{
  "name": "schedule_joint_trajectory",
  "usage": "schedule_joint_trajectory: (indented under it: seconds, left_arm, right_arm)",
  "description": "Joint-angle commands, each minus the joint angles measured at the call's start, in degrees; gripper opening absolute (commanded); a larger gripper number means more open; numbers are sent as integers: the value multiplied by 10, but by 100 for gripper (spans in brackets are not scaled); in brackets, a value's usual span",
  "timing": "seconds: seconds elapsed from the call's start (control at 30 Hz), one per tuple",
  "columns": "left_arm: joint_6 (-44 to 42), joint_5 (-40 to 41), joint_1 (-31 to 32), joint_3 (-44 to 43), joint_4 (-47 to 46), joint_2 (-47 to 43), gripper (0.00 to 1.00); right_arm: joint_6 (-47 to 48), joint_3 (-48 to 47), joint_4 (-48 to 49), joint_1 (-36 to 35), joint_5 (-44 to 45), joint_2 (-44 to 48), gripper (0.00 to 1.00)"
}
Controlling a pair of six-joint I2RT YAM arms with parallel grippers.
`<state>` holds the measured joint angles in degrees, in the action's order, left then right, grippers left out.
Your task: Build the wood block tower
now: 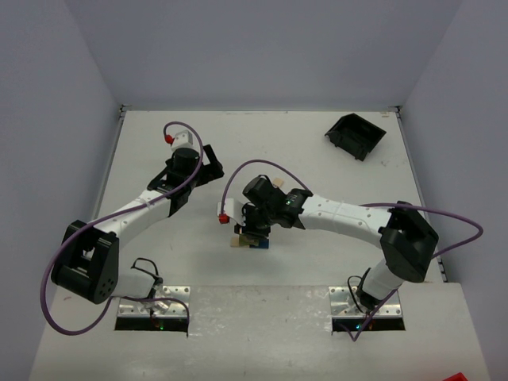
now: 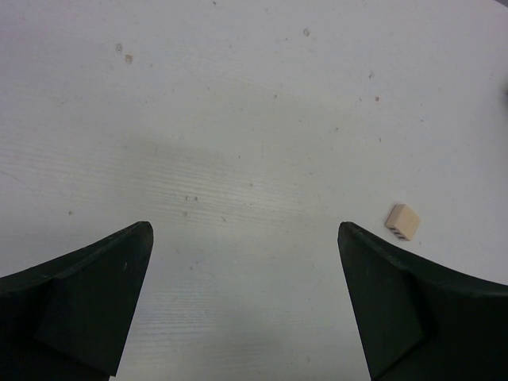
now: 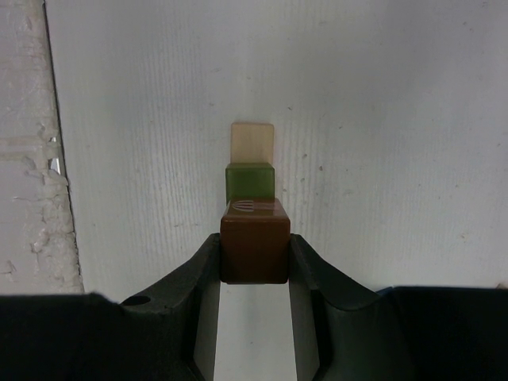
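Observation:
My right gripper (image 3: 254, 242) is shut on a reddish brown block (image 3: 254, 250), held between both fingers. Just past it in the right wrist view an olive green block (image 3: 251, 182) and a pale tan block (image 3: 252, 141) line up; I cannot tell whether the brown block touches the green one. In the top view the right gripper (image 1: 255, 228) hangs over the blocks, with a tan block (image 1: 237, 240) and a dark blue block (image 1: 259, 244) showing beneath it. My left gripper (image 2: 244, 232) is open and empty over bare table, also seen in the top view (image 1: 210, 163).
A loose pale tan block (image 2: 402, 221) lies on the table just right of the left gripper's right finger. A black plastic bin (image 1: 355, 135) sits at the back right. White walls enclose the table on three sides.

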<state>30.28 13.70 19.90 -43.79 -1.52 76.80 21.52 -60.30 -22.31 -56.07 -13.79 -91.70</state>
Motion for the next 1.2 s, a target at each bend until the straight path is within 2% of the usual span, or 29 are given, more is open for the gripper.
schedule_joint_trajectory:
  seconds: [0.0, 0.4, 0.47, 0.57, 0.7, 0.8, 1.03, 1.17]
  left_arm:
    - [-3, -5, -4, -2, -26, -1, 100]
    - [-2, -3, -4, -2, -25, -1, 100]
    - [-3, -4, -4, -2, -25, -1, 100]
    - [-3, -7, -4, -2, -25, -1, 100]
    - [-3, -7, -4, -2, -25, -1, 100]
    - [-3, -6, -3, -3, -25, -1, 100]
    - [-4, -10, -4, -3, -23, -4, 100]
    - [-4, -13, -4, -2, -23, -10, 100]
  right_arm:
    - [-7, 0, 26, -1, 3, 3, 34]
    - [-10, 5, 27, -1, 1, 9, 41]
    - [-10, 5, 28, -1, 2, 9, 43]
    - [-11, 4, 31, -2, 7, 8, 51]
    - [-10, 3, 31, -1, 11, 10, 68]
    - [-9, 8, 44, -1, 14, 15, 99]
    - [-1, 2, 36, 0, 4, 43, 99]
    - [14, -2, 13, -1, -22, 90, 99]
